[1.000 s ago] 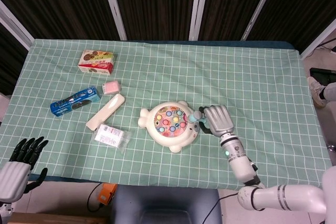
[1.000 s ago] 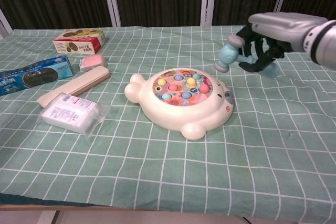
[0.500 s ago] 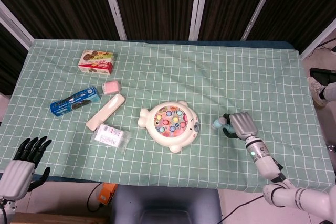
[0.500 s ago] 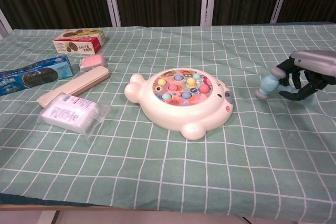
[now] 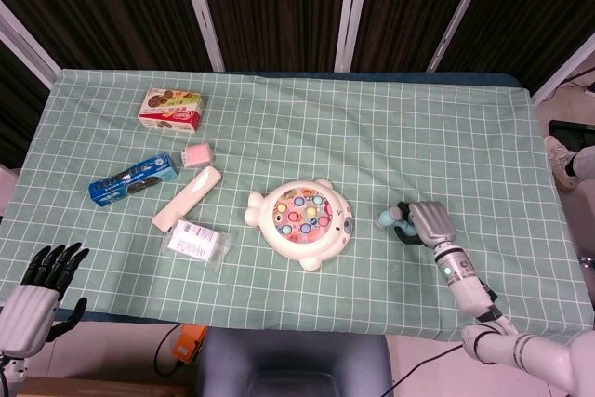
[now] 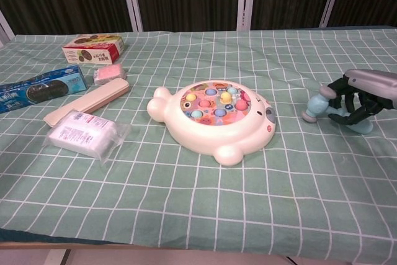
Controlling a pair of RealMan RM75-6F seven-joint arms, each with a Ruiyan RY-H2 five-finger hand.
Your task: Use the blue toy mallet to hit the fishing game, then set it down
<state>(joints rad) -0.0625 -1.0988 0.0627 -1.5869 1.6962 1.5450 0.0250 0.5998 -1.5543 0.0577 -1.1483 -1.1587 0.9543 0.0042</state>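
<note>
Right hand (image 6: 363, 94): low at the table, fingers curled around the blue toy mallet (image 6: 317, 105), gripping it
Left hand (image 5: 42, 287): off the near table edge, fingers apart, holding nothing
Mallet place: on or just above the cloth, I cannot tell which; right of the fishing game (image 6: 216, 118), apart from it
Risk: if the fingers release while the mallet is not resting, it may roll on its round head
Writing: blue packet (image 6: 37, 90) and red box (image 6: 93, 48) have print, too small to read

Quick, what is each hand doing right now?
Left hand: open, holding nothing, off the table edge.
Right hand: fingers around the blue toy mallet, low over the table.
</note>
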